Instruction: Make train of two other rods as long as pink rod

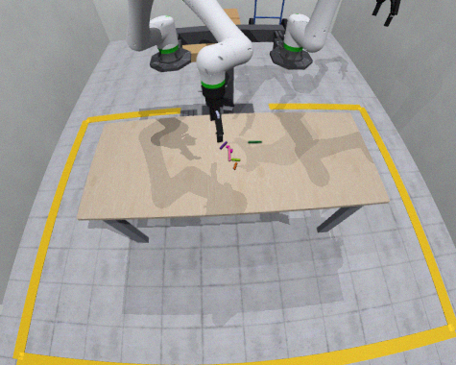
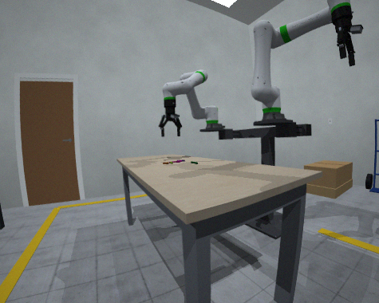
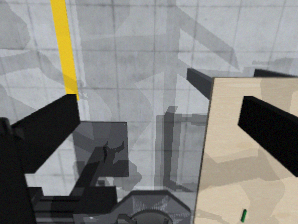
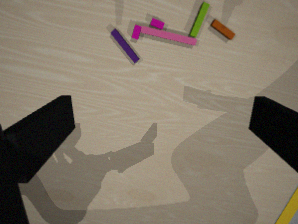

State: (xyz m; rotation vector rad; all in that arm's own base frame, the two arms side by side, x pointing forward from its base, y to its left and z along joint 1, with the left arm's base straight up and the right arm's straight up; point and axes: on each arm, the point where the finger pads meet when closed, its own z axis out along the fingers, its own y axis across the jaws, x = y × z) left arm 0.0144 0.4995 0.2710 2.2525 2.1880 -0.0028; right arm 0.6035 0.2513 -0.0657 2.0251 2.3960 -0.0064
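Note:
A pink rod (image 1: 229, 156) (image 4: 170, 36) lies flat. One magenta rod (image 4: 136, 32) lies crosswise at one end, touching or nearly so; another magenta rod (image 4: 157, 23) lies beside it. A lime rod (image 1: 235, 159) (image 4: 199, 20) stands off at an angle near its other end. An orange rod (image 1: 235, 166) (image 4: 223, 29) lies beyond the lime. A purple rod (image 1: 223, 145) (image 4: 125, 46) lies slanted, apart. A green rod (image 1: 254, 142) (image 2: 194, 163) (image 3: 243, 215) lies alone. My right gripper (image 2: 171, 134) (image 4: 162, 112) is open above the table. My left gripper (image 2: 347, 60) (image 3: 159, 110) is open, high up.
The rods lie near the middle of the wooden table (image 1: 129, 192) (image 2: 227, 191) (image 3: 220, 130). The left gripper hangs off to the side, away from the rods. The arm bases stand behind the table on a dark beam (image 2: 246, 132).

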